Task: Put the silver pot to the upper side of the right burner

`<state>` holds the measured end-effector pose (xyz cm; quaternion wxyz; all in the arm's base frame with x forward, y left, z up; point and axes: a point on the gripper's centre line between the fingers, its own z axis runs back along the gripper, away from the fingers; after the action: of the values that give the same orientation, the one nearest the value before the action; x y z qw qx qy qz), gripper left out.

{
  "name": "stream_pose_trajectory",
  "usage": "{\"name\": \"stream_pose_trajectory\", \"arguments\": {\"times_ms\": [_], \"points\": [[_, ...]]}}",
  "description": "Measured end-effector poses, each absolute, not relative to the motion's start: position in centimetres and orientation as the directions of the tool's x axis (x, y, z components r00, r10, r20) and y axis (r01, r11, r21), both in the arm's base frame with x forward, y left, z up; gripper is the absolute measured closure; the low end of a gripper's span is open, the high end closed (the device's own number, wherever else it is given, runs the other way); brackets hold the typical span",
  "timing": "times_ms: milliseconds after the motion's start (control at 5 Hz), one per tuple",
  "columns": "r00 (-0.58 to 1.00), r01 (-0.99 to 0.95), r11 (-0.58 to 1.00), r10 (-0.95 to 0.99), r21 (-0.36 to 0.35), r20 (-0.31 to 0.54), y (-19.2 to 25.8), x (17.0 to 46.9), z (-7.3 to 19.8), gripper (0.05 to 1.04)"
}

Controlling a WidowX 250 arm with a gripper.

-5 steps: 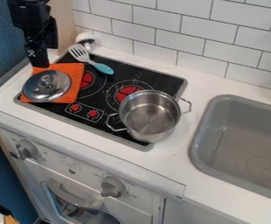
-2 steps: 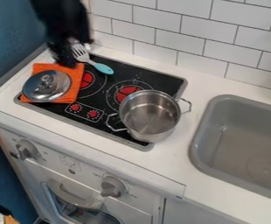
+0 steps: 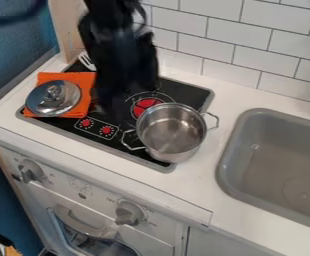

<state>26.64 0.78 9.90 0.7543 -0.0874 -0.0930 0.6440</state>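
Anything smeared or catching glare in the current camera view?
Camera view: the end effector is blurred, its dark lower edge merging with the black stovetop; camera view: bright reflections on the lid and inside the silver pot.

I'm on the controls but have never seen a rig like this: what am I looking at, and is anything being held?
Everything is seen by one fixed camera looking down at a slant. The black machine coming in from the top is a robot arm, and its gripper hangs over the middle of the toy stove. I can't make out anything held in it.

The silver pot stands without a lid at the stove's near right corner, beside the red centre of the right burner. At the left, a metal lid lies on an orange cloth. A slotted spatula pokes out behind the arm. The grey sink is at the right.
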Motion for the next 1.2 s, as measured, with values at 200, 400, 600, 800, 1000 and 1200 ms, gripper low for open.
{"name": "stream_pose_trajectory", "arguments": {"times_ms": [200, 400, 600, 800, 1000, 1200], "points": [[0.203, -0.95, 0.2, 0.979, -0.242, 0.013, 0.2, 26.3, 7.8, 0.084], [0.237, -0.95, 0.235, 0.971, -0.205, 0.016, 0.3, 26.9, 5.1, 0.084], [0.264, -0.945, 0.259, 0.965, -0.199, 0.003, 0.1, 27.5, 3.0, 0.084], [0.276, -0.944, 0.274, 0.961, -0.185, 0.013, 0.1, 28.0, 1.6, 0.139], [0.29, -0.944, 0.288, 0.957, -0.16, 0.009, -0.3, 28.5, 0.0, 0.41], [0.268, -0.95, 0.269, 0.963, -0.16, 0.026, 0.0, 28.7, -0.3, 0.717]]}}
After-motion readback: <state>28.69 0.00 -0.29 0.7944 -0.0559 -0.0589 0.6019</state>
